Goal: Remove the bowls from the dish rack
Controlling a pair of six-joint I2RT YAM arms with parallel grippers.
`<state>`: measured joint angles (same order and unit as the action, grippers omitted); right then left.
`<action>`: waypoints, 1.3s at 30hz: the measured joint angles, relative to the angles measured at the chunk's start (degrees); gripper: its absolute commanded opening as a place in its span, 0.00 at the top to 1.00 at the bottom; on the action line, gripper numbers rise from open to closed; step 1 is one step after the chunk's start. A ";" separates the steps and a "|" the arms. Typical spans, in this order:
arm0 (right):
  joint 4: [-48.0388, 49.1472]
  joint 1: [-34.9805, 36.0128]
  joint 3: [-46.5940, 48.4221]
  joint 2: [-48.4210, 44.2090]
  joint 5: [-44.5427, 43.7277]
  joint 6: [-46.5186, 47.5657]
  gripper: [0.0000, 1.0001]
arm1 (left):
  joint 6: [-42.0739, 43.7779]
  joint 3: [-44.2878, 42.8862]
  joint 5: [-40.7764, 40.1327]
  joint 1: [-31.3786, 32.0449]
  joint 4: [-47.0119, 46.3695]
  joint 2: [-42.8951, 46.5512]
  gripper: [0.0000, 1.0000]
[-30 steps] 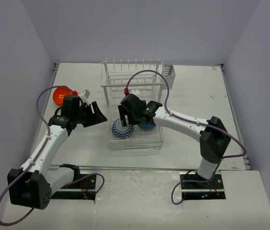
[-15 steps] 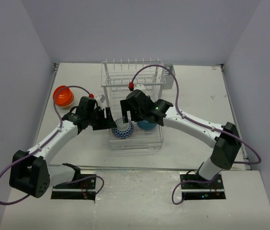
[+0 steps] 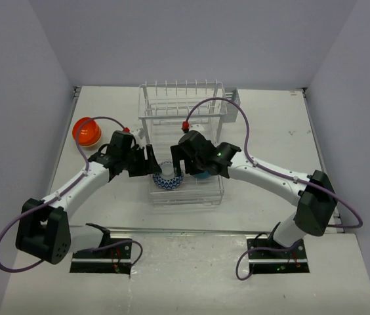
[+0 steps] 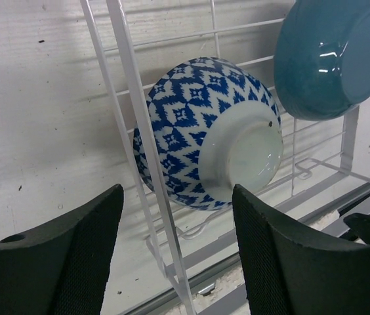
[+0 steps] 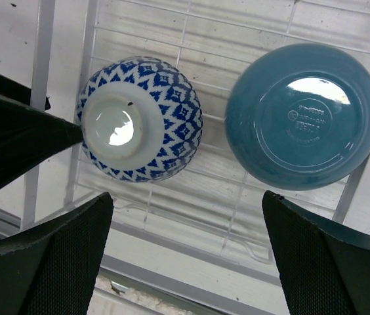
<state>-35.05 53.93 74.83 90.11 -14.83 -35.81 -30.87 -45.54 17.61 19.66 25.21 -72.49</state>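
Observation:
The blue-and-white patterned bowl (image 3: 168, 178) lies upside down on the flat tray of the white dish rack (image 3: 182, 105), with the teal bowl (image 3: 202, 173) upside down to its right. My left gripper (image 3: 153, 168) is open at the tray's left edge, just left of the patterned bowl (image 4: 198, 125), with a rack wire between its fingers. My right gripper (image 3: 188, 164) is open above both bowls (image 5: 175, 125), the teal one (image 5: 303, 115) on the right. An orange bowl (image 3: 86, 132) sits on the table at the far left. The cream bowl shows beneath it.
A grey cutlery caddy (image 3: 232, 105) hangs on the rack's back right corner. The rack's upright tines (image 3: 180, 88) stand behind the tray. Grey walls close in the table on three sides. My left fingertip (image 5: 21, 141) shows in the right wrist view beside the patterned bowl.
My left gripper has moved right, away from the orange bowl, to the tray's left edge by the patterned bowl. My right gripper has shifted slightly right above the two bowls.

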 measured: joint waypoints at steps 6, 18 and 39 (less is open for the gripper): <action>2.08 0.00 -1.75 -0.42 2.32 -0.94 0.01 | -0.66 -0.81 0.50 0.04 -0.85 0.07 0.30; 17.29 0.00 -17.05 -10.95 7.50 -9.03 0.01 | -1.38 -1.81 1.29 0.39 -2.47 -1.46 0.30; 22.69 -1.62 -19.19 -15.04 6.93 -15.61 0.01 | -1.44 -1.97 -2.62 2.01 -2.47 -3.02 0.55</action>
<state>-12.36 52.31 55.64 75.07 -7.90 -51.42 -32.32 -47.51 14.98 21.67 22.74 -75.50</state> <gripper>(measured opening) 0.987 0.482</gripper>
